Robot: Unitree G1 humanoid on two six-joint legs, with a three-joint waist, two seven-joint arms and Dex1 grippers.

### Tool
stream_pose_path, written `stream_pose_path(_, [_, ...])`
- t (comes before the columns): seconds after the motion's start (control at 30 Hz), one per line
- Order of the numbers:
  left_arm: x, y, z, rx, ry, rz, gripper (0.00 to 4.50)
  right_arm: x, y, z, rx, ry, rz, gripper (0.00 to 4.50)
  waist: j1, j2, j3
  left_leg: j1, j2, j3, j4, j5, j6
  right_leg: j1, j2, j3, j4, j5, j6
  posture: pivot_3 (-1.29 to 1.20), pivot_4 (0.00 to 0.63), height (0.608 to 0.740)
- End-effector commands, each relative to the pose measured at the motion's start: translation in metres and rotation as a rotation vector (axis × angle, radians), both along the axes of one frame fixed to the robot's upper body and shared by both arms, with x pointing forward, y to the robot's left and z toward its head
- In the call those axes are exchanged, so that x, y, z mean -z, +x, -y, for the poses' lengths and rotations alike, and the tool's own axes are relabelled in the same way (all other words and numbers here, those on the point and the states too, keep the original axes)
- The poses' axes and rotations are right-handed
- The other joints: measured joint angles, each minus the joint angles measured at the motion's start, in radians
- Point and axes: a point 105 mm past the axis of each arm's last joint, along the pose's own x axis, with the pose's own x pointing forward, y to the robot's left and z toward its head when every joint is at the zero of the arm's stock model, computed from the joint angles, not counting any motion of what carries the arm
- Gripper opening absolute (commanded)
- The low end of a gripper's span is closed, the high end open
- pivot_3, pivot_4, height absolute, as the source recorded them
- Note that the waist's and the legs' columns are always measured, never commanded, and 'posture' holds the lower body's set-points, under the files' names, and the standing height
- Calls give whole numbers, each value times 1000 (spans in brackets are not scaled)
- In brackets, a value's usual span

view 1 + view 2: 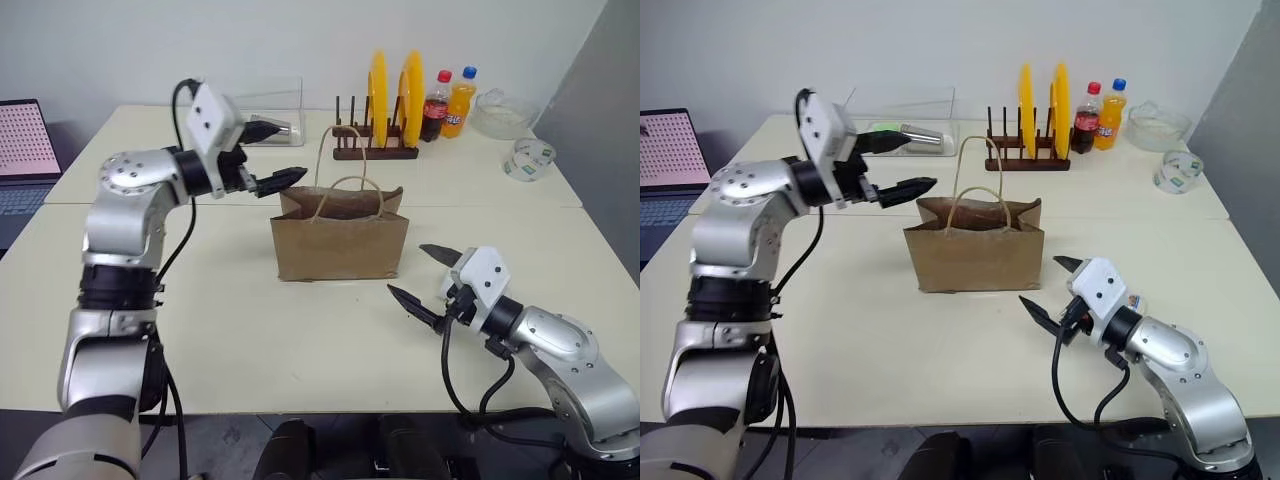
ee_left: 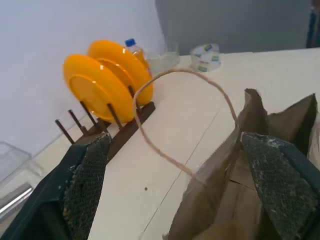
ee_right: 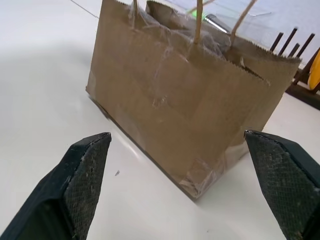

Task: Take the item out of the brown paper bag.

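the bag (image 1: 340,245) stands upright near the middle of the pale table (image 1: 250,330), well back from the near edge. there is bare table on every side of it, most of all in front. it is brown paper, creased, shaped like a box, with some shiny tape on its front. its long side runs from left to right and its open top faces up. 2 thin tan cord handles (image 1: 345,165) loop up from the rim.

you cannot see the item; the inside of the bag is hidden.

the left tool (image 1: 285,152) is up in the air by the bag's top left corner, with its 2 rough black fingers (image 2: 87,182) wide apart and holding nothing. the right tool (image 1: 425,280) is low over the table, near the bag's front right corner, also wide and holding nothing.

at the far edge is a dark wood rack (image 1: 375,150) with 2 round yellow plates (image 1: 395,95), 2 bottles (image 1: 447,105), a clear bowl (image 1: 503,112) and a roll of tape (image 1: 528,158).
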Motion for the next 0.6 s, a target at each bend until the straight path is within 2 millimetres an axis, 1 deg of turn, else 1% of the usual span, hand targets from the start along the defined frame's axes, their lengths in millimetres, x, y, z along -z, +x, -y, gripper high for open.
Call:
stream_pose_path(0.03, [-7,-17,-25,-162,-83,59,4394,-7,0,5,29,18,82,4500,-3,0,0,0,0,1,0,0,0,0,0,1,0,0,0,0,150,740])
stream_pose_path(0.13, [16,-29,-41,-341,-144,69,4394,-4,-3,11,69,46,127,4500,-1,1,0,1,1,0,0,0,0,0,0,1,0,0,0,0,150,740])
stream_pose_path(0.23, [47,-45,-54,-524,-166,75,4394,9,-14,12,60,75,110,4500,4,0,-1,1,1,0,-1,0,0,1,-1,1,-1,0,0,0,150,740])
stream_pose_path(0.3, [83,-62,-53,-590,-153,17,4394,21,-17,16,105,111,94,4500,5,-1,-2,1,1,0,-1,0,0,1,-1,1,-1,0,0,0,150,740])
stream_pose_path(0.4, [116,-82,-44,-604,-155,-37,4394,33,-17,25,187,156,85,4500,5,-1,-4,4,1,1,-1,0,0,3,-1,2,-1,0,0,0,150,740])
stream_pose_path(0.47, [129,-88,-36,-614,-186,-66,4394,34,-14,30,240,177,111,4500,6,-1,-5,4,1,1,-1,0,0,3,-1,1,-1,-3,4,0,150,740])
stream_pose_path(0.6, [133,-88,-26,-591,-231,-46,4394,30,-10,28,258,211,131,4500,7,0,-5,12,1,0,-1,-1,0,11,-1,0,-1,-3,2,0,150,740])
